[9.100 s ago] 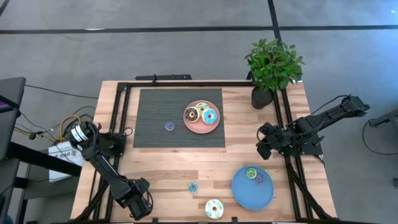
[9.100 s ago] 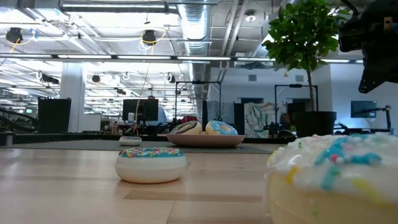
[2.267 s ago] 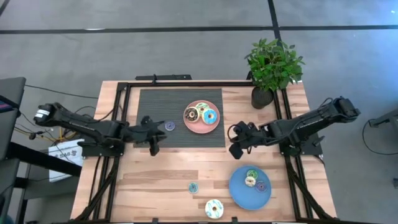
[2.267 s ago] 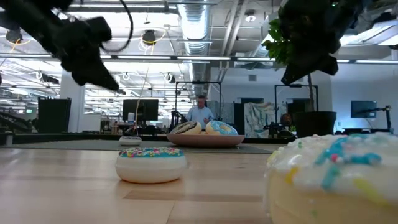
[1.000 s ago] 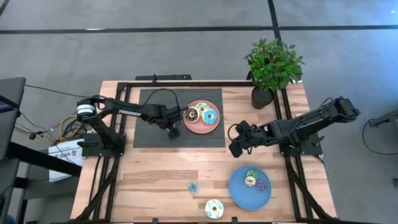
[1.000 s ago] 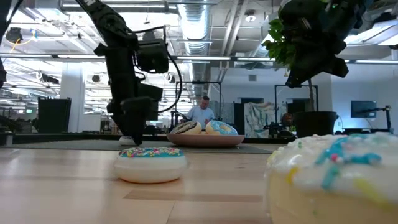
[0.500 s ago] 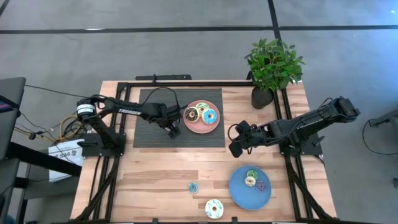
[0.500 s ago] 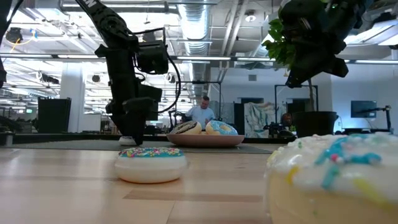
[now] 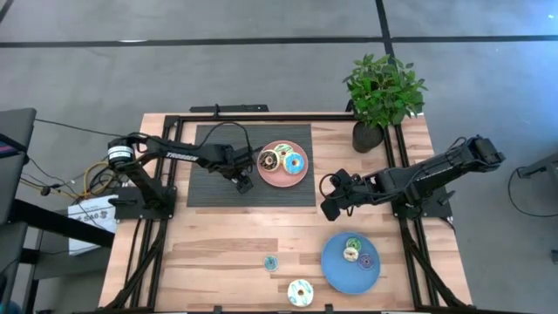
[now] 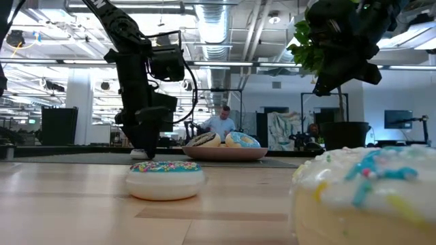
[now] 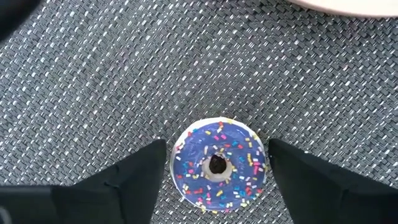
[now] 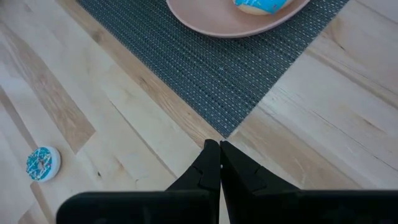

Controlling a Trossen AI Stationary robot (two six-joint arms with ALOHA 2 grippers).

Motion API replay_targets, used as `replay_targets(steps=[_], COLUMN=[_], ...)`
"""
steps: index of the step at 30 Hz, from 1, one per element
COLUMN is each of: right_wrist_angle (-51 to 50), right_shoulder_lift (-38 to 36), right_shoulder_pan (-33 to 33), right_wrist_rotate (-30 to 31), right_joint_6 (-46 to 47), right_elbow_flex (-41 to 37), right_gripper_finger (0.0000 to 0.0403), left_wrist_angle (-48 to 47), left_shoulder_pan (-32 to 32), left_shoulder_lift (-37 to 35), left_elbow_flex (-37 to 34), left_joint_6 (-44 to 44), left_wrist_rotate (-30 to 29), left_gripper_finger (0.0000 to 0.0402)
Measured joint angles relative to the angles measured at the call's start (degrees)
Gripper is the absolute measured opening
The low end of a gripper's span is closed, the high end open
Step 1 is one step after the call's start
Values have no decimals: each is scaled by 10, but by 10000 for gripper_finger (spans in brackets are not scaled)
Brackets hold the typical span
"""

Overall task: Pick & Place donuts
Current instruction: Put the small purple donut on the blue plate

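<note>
From above, the left gripper (image 9: 243,181) hides the purple donut (image 11: 217,165) between its fingers (image 11: 127,177)

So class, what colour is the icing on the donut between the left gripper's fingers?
Purple donut with coloured sprinkles; left wrist view.

A small donut (image 10: 165,180) with teal icing and sprinkles sits on the wooden table (image 10: 82,211), and a large white-iced donut (image 10: 364,197) fills the near right corner. Behind them a pink plate (image 10: 225,154) on a dark mat (image 10: 82,158) carries three donuts, one chocolate (image 10: 204,139), one blue and one white-green. The left arm (image 10: 139,82) reaches down to the mat beside the plate. The right arm (image 10: 344,41) hangs high, in front of a potted plant (image 10: 334,68). A person (image 10: 219,123) stands in the room beyond.
</note>
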Motion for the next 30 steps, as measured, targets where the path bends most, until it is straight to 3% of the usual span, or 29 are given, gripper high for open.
replay_targets(steps=[15, 23, 30], right_wrist_angle=[0, 0, -2], right_shoulder_lift=[0, 0, 0], right_shoulder_pan=[0, 0, 0], right_wrist_rotate=[0, 0, 0], right_joint_6=[-3, -5, -11], right_elbow_flex=[0, 0, 0], right_gripper_finger=[0, 0, 0], left_wrist_angle=[0, 0, -21], left_shoulder_pan=[0, 0, -21], left_shoulder_lift=[0, -3, -55], left_elbow_flex=[0, 0, 0], left_joint_6=[-6, -35, -82], left_wrist_rotate=[-3, -3, -1], left_gripper_finger=[214, 209, 209])
